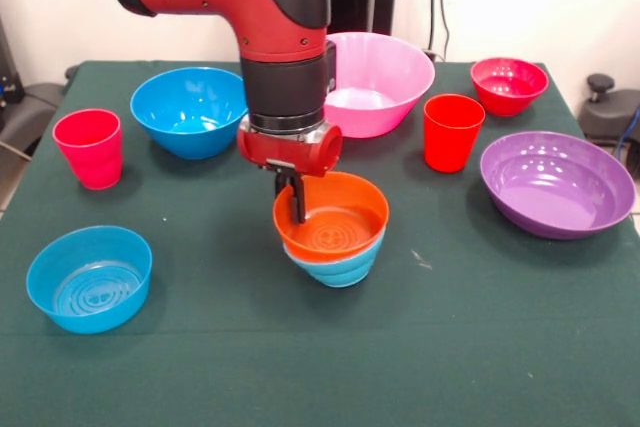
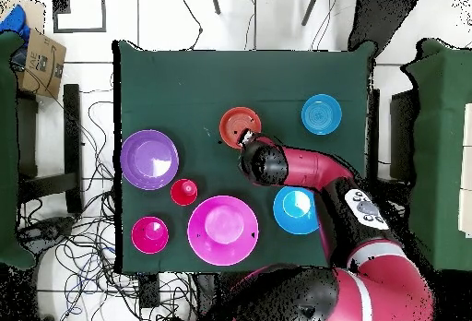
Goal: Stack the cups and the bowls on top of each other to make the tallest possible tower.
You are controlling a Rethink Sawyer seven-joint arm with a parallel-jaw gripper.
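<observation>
Green cloth covered the table (image 1: 480, 347), and white wall stood behind it. Near the middle sat the tower (image 1: 335, 237) (just two pieces so far): the small orange bowl (image 1: 340, 219) nested inside the small light-blue bowl (image 1: 340, 269), both right way up.

Straight above the tower's back rim hung the gripper (image 1: 295, 199). One dark finger reached down inside the orange bowl, close to its wall. I could not tell how wide the claw was or whether it pinched the rim.

Everything else stood away from the tower. The small blue bowl (image 1: 90, 277) sat off to its picture-left, nearer the front edge. Behind the tower stood the deep blue bowl (image 1: 188, 110) and the large pink bowl (image 1: 385, 82). The pinkish-red cup (image 1: 90, 147) was far to the left. The orange-red cup (image 1: 452, 132), the small red bowl (image 1: 510, 84) and the wide purple bowl (image 1: 555, 184) sat to the right.

My guess: the next piece must drop straight down into the orange bowl's open mouth.

No writing on the bowls or cups could be read.
</observation>
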